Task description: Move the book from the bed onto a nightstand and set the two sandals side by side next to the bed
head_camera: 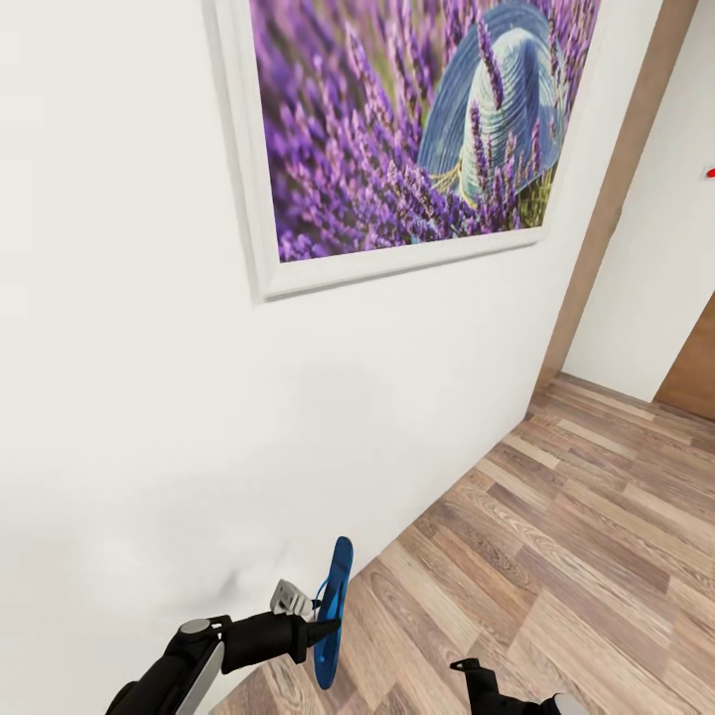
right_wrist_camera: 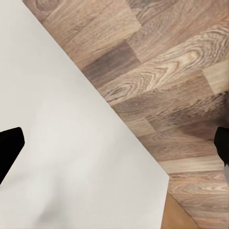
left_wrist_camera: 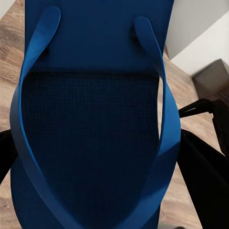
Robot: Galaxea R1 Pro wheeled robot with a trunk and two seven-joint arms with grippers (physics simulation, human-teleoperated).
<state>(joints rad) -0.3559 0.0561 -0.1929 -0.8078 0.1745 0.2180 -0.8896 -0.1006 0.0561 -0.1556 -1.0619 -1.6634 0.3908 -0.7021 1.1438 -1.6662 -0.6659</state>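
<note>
You're facing a white bedroom wall (head_camera: 149, 397), and a big white-framed picture of purple lavender with a blue straw hat (head_camera: 417, 119) hangs up at twelve o'clock in the head view. Brown plank floor (head_camera: 576, 556) runs off toward four o'clock, and a tan wood wall panel (head_camera: 616, 199) climbs the corner at two o'clock.

Down at six o'clock your left gripper (head_camera: 320, 624) is clamped on a bright blue flat flip-flop sandal (head_camera: 333, 611) — the black fingers are closed tight across its edge, and the sandal stands on end, its upper tip pointing to twelve and its sole edge-on to you, close to the wall. The left wrist view looks straight onto that sandal (left_wrist_camera: 95, 133): dark textured footbed, two blue toe straps (left_wrist_camera: 164, 124) sweeping down either side of it, and black finger pads (left_wrist_camera: 205, 176) pressed in at the flanks. Plank floor and a slice of white wall show past it.

Your right gripper (head_camera: 467, 667) just peeks in at five o'clock in the head view, a dark tip low over the planks. In the right wrist view its two black fingertips (right_wrist_camera: 9, 148) sit far apart at opposite edges — spread wide, nothing between them but white wall and wood floor (right_wrist_camera: 167, 71).
</note>
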